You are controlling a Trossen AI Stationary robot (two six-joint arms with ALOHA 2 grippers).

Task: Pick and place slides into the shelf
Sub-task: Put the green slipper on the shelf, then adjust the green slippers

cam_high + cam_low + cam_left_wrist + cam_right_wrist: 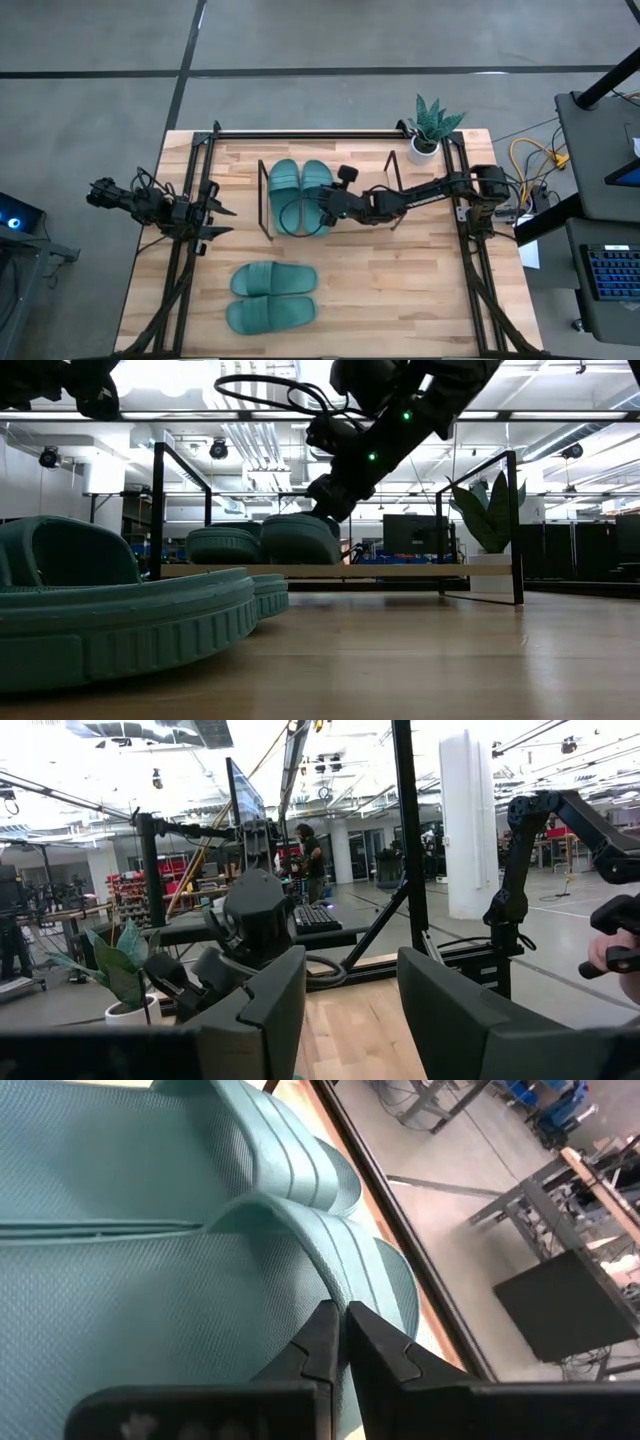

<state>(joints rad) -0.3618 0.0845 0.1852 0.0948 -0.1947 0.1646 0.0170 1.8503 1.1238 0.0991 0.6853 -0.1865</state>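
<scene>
Two teal slides lie side by side on the shelf (265,208), soles on its base: the left one (284,188) and the right one (316,180). Two more slides (272,280) (270,315) lie flat on the table's near part, and they loom large at the left of the low view (110,610). My right gripper (325,207) is shut, with its tips at the strap of the shelf's right slide (150,1330). My left gripper (224,220) waits open at the table's left side, holding nothing (350,1010). My right gripper's shut fingertips (322,1330) meet the edge of the right slide's strap (345,1280). They come from the table's right, slanting down. Whether any of the strap is between the fingers, I cannot tell. The slide lies on the shelf's base (400,571).
Black frame rails (180,280) (482,280) run along both sides of the table and across its far edge. A potted plant (430,130) stands at the far right corner. Bare wood (400,290) lies to the right of the two loose slides.
</scene>
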